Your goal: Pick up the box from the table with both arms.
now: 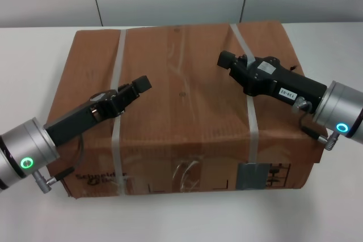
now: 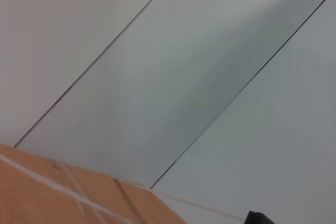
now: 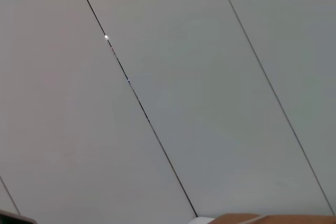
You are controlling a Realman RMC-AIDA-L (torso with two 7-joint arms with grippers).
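Left arm (image 1: pixel 28 151), silver cylindrical wrist with green ring light: enters from 8 o'clock and reaches over the carton's left half. Its black two-finger left gripper (image 1: pixel 139 85) sits above the left strap (image 1: pixel 119 111), pointing toward 2 o'clock; the fingers are nearly closed.

Large flat brown cardboard box (image 1: pixel 184 117): lies at centre on the plain white smooth table (image 1: pixel 28 72), bound by two whitish plastic straps, with black print and a grey label (image 1: pixel 253 175) on the near side.

Right arm (image 1: pixel 340 114), silver wrist with a lit ring: enters from 3 o'clock. Its black right gripper (image 1: pixel 227 59), carrying a white sticker, is over the right strap (image 1: pixel 249 100), pointing toward 10 o'clock; its fingers are nearly closed.
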